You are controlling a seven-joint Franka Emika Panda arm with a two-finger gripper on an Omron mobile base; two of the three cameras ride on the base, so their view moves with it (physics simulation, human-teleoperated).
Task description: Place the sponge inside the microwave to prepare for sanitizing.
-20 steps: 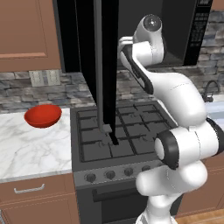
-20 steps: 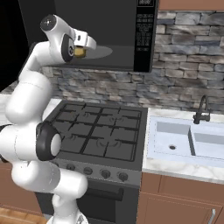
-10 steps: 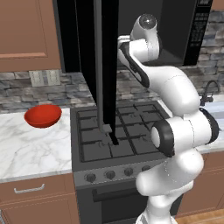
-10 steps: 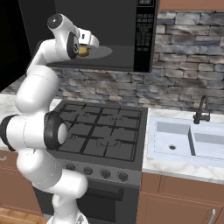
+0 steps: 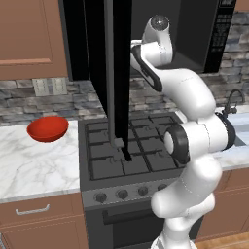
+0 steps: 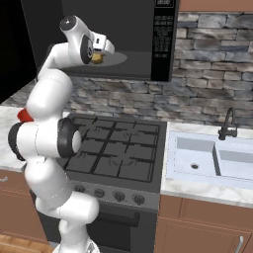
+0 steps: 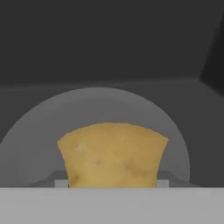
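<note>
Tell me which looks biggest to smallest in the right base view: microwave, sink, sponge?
1. microwave, biggest, though the picture's edge cuts it off.
2. sink, plainly smaller, also cut off at the right edge.
3. sponge, tiny, partly hidden behind the robot's hand.

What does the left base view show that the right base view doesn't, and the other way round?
Left base view alone: the whole red bowl on the marble counter, and the microwave's open door edge-on. Right base view alone: the gripper holding the yellow sponge over the round plate inside the microwave. Both share the white arm, the stove, the stone wall and the keypad.
</note>
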